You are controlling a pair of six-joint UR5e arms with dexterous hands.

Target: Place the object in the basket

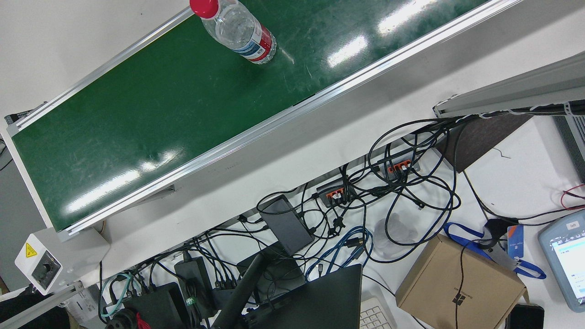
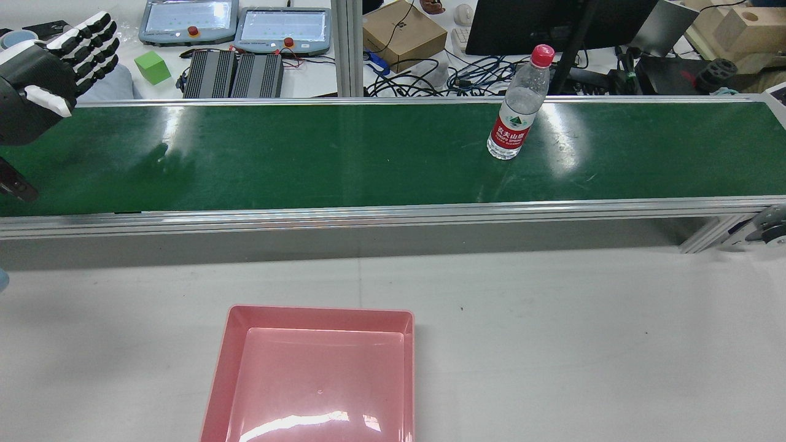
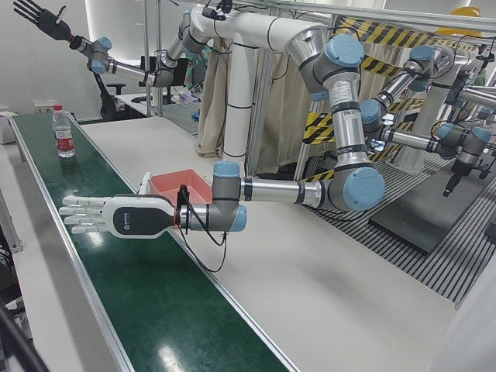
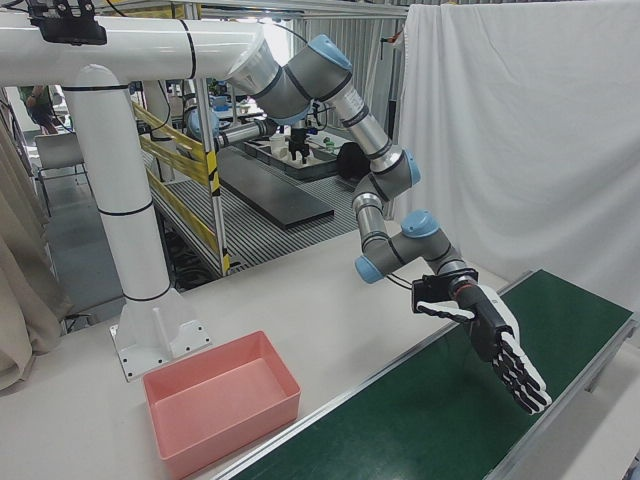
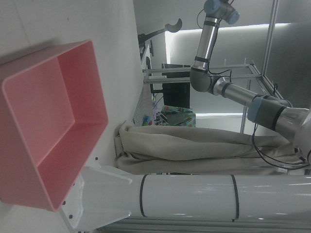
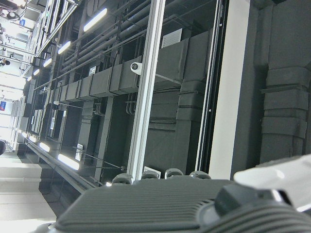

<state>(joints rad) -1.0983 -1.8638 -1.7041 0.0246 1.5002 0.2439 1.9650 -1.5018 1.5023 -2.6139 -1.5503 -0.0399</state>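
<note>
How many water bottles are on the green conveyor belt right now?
1. A single water bottle with a red cap stands upright on the green conveyor belt, toward its right end in the rear view, far from the open left hand. No others are visible anywhere.

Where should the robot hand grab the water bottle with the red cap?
Probably around its middle, near the red label. The water bottle stands upright on the green belt, so its round sides are free. The left hand is open over the belt's far end; coming in sideways with fingers wrapped round the body should keep it from tipping.
</note>
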